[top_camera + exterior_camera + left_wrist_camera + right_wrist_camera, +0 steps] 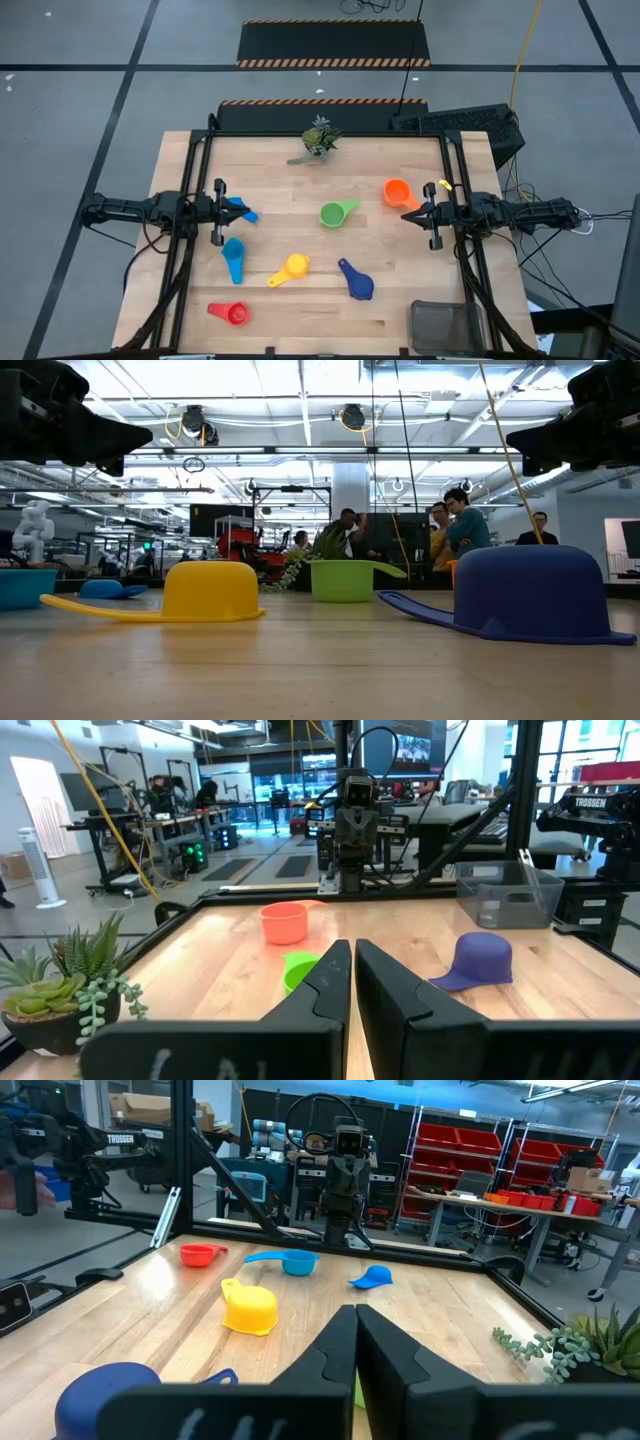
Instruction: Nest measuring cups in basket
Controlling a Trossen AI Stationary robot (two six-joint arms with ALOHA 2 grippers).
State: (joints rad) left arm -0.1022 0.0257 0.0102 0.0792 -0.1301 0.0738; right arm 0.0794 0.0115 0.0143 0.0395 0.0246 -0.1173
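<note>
Several measuring cups lie scattered on the wooden table: orange (396,192), green (337,213), yellow (291,268), dark blue (356,281), light blue (233,258), red (229,313) and a small blue one (243,211). The yellow cup (210,592) and the dark blue cup (530,595) rest upside down on their rims. The basket (447,326) stands at the near right corner. My left gripper (226,209) hovers shut and level at the left edge, beside the small blue cup. My right gripper (408,215) hovers shut and level at the right edge, near the orange cup.
A small potted plant (317,140) stands at the middle of the far edge. Black frame rails (190,180) run along both sides of the table. People stand in the room beyond the far edge. Bare wood lies between the cups in the middle.
</note>
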